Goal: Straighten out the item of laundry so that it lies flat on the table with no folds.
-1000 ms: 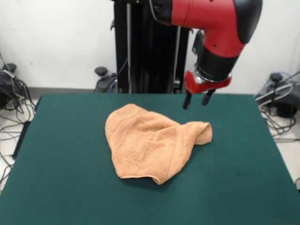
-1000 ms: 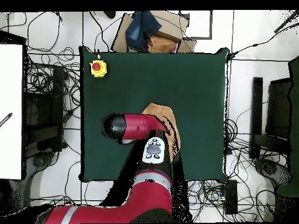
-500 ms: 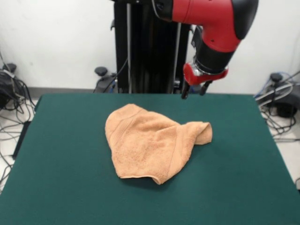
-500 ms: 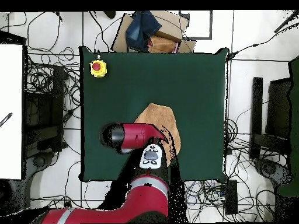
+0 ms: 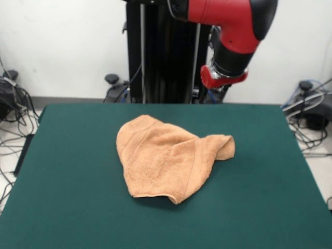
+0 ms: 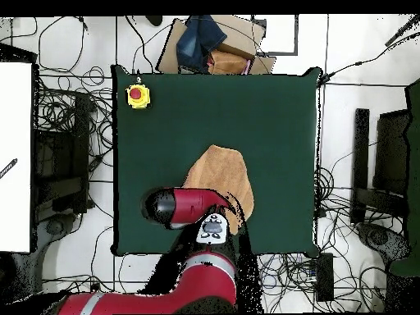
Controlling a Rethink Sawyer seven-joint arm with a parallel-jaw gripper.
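Arm raised over the far side of the table, towel crumpled mid-table.

Red and black arm (image 5: 228, 21) enters from above, wrist angled down; gripper (image 5: 215, 93) hangs above the table's far edge, well clear of the cloth, nothing in it that shows. Its tips are lost against the dark pedestal, so cannot tell how far open. Overhead: arm (image 6: 184, 205) lies across the table's near side, covering part of the towel. Peach-orange towel (image 5: 168, 158) sits near the table's middle, bunched, one corner folded over at its right, a stripe band showing. Green table (image 5: 67, 207); yellow box with a red button (image 6: 137, 96) at one corner overhead. White wall behind, cables (image 5: 10, 111) on the floor around.
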